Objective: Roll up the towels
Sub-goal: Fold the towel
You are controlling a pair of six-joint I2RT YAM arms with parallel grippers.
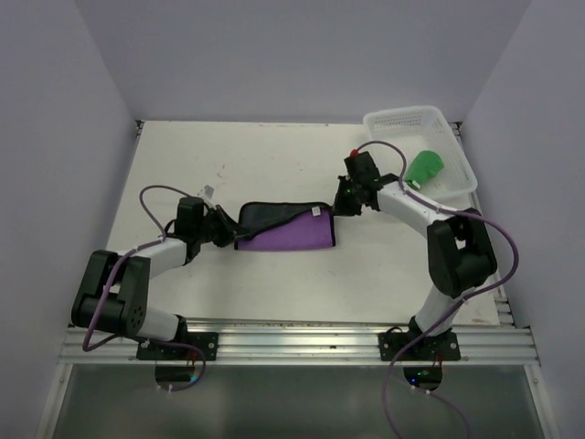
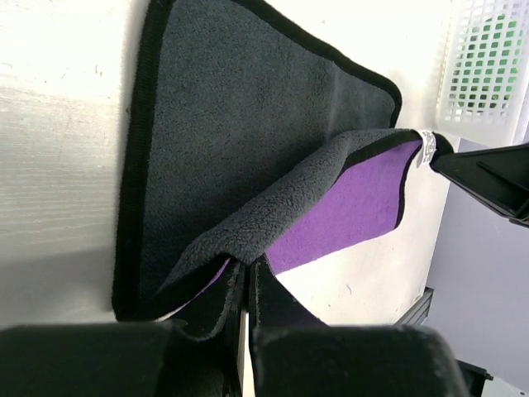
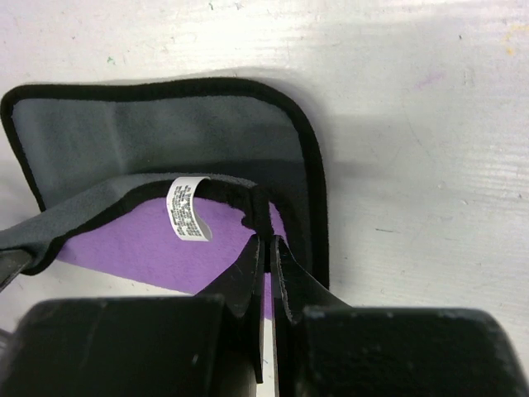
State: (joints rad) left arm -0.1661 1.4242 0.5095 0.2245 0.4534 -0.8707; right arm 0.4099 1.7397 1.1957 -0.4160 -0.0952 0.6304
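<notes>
Table (image 1: 274,155) carries purple towel (image 1: 285,238), basket (image 1: 407,113)

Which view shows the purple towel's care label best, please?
The right wrist view: the care label is close, print visible. Left wrist shows it small; top view, only a white speck.

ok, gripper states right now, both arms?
left gripper: shut on a corner of the purple towel.
right gripper: shut on the purple towel's edge, near its label.

Top external: fixed, high, behind the rig, looking down on the whole table (image 1: 274,283). Left wrist, right wrist: close, low, facing each other across the purple towel (image 1: 288,240) (image 2: 355,198) (image 3: 140,248), shared by all three views.
</notes>
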